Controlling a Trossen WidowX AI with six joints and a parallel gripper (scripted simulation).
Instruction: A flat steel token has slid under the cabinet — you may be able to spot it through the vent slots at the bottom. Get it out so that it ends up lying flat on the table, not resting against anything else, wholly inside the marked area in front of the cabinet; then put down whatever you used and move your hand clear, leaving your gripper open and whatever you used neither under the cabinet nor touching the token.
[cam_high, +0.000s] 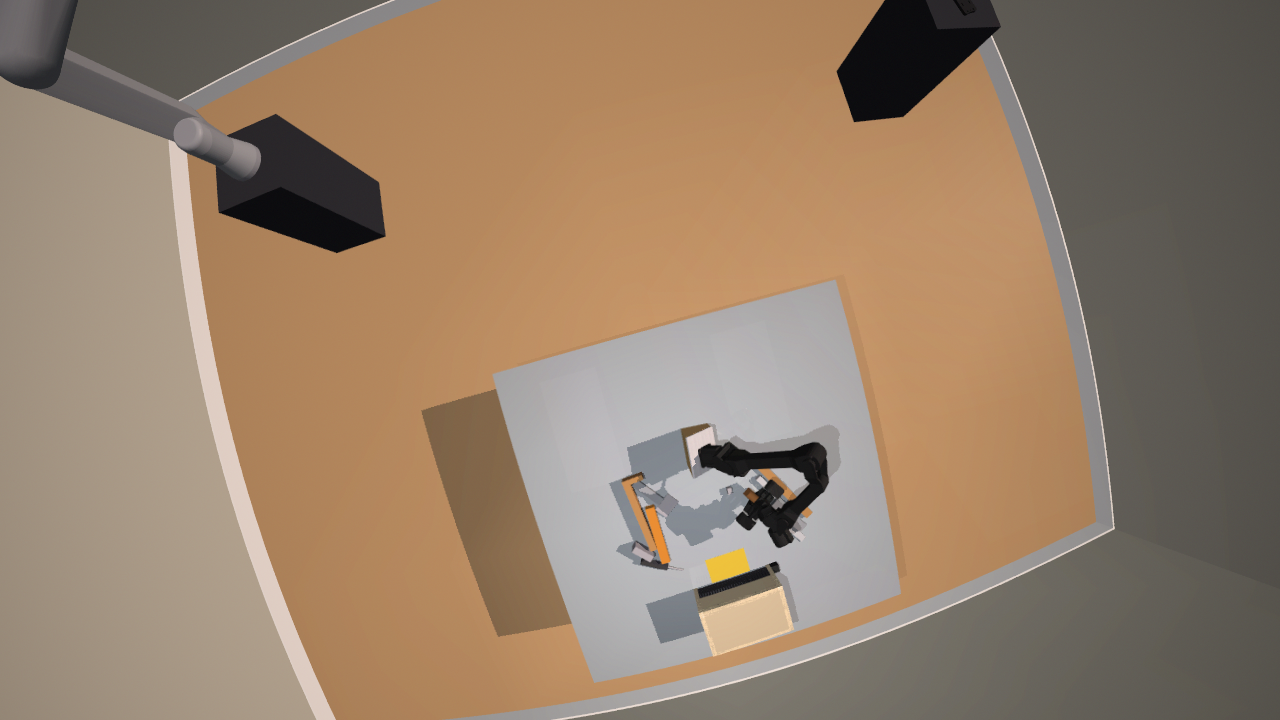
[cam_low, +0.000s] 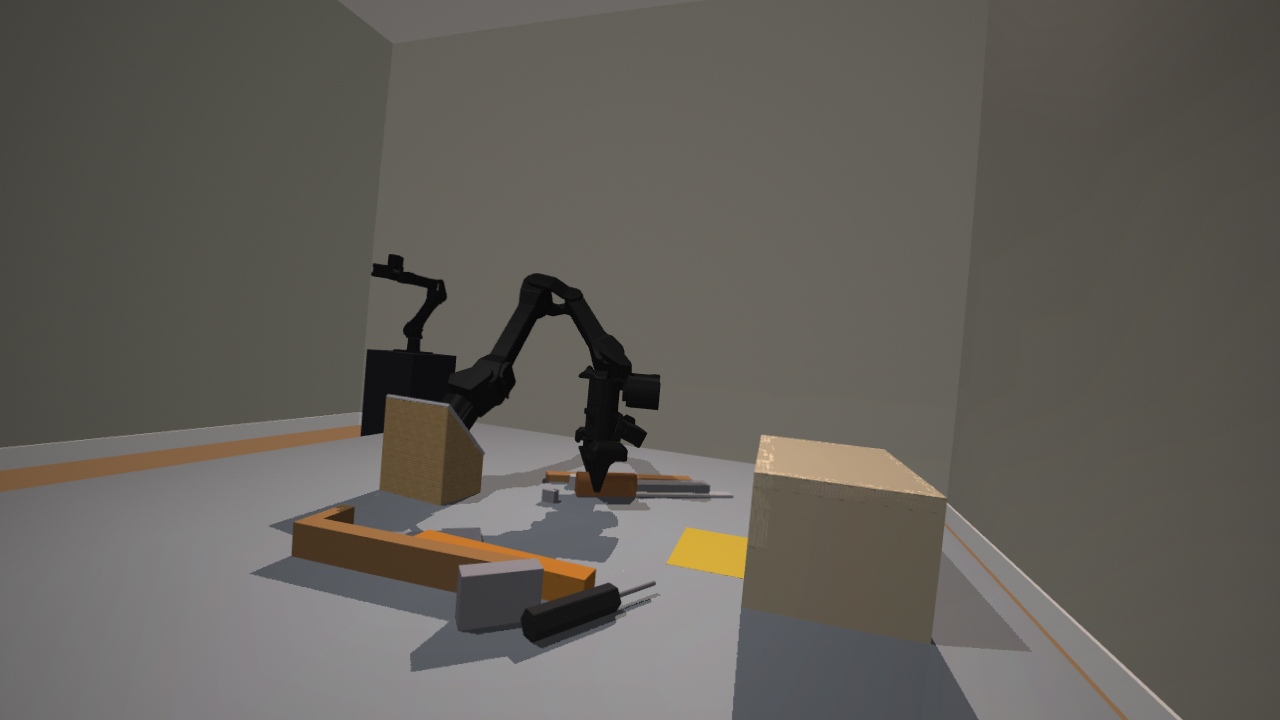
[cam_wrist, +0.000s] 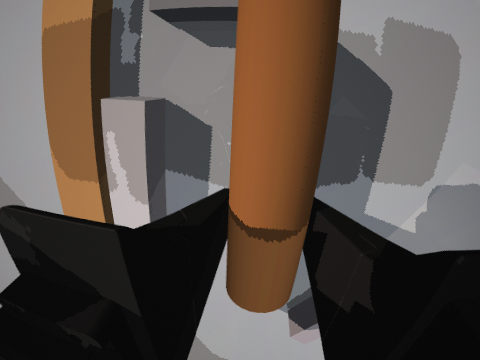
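My gripper (cam_low: 597, 486) (cam_wrist: 267, 202) is shut on the round orange handle (cam_low: 617, 484) (cam_wrist: 280, 125) of a tool. The tool's thin metal rod (cam_low: 689, 495) points toward the cabinet side in the exterior view. The handle is low over the table; I cannot tell whether it touches. The beige cabinet (cam_high: 747, 619) (cam_low: 845, 555) stands beyond the yellow marked area (cam_high: 726, 563) (cam_low: 705, 552), with dark vent slots (cam_high: 735, 582) along its front bottom. No token shows on the yellow area, and I cannot make it out through the slots.
An orange hooked bar (cam_high: 631, 501) (cam_low: 384, 550), a second orange bar (cam_high: 658, 537), a grey block (cam_low: 498, 598) and a black-handled tool (cam_high: 654, 564) (cam_low: 571, 611) lie across from my gripper. Another orange bar (cam_wrist: 67, 100) and a pale block (cam_wrist: 125, 150) lie close beside the held handle.
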